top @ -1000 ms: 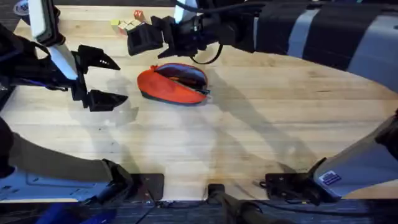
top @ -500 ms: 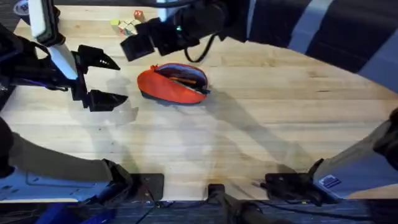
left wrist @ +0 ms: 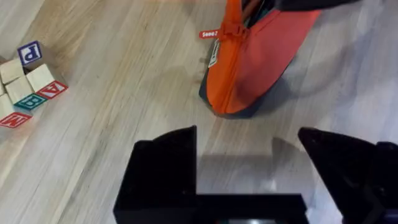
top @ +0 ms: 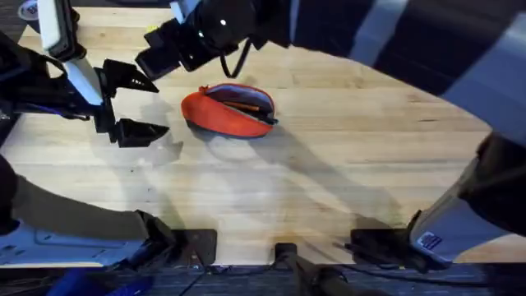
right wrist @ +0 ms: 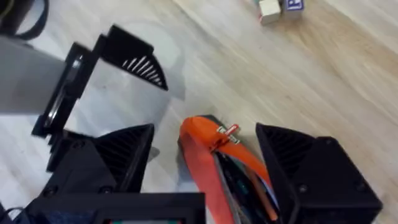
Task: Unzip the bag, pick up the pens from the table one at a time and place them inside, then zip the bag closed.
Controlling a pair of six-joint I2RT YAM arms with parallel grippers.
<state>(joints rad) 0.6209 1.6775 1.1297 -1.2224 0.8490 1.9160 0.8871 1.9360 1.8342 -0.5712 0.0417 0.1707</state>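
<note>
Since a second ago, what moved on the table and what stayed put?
The right gripper has moved left and toward the far edge, away from the spot just behind the bag, with its jaws open and empty. The left gripper has not moved, jaws open. The bag lies where it was, unzipped, with pens inside.

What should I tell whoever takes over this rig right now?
Left tool: open, empty, beside the bag's end.
Right tool: open, empty, above the bag's zipper-pull end.
Orange soft fabric pencil pouch: lying on the light wooden table, unzipped and gaping.
Done: pens appear inside, as far as I can tell.
Left: zip the pouch closed by its small red pull.
</note>
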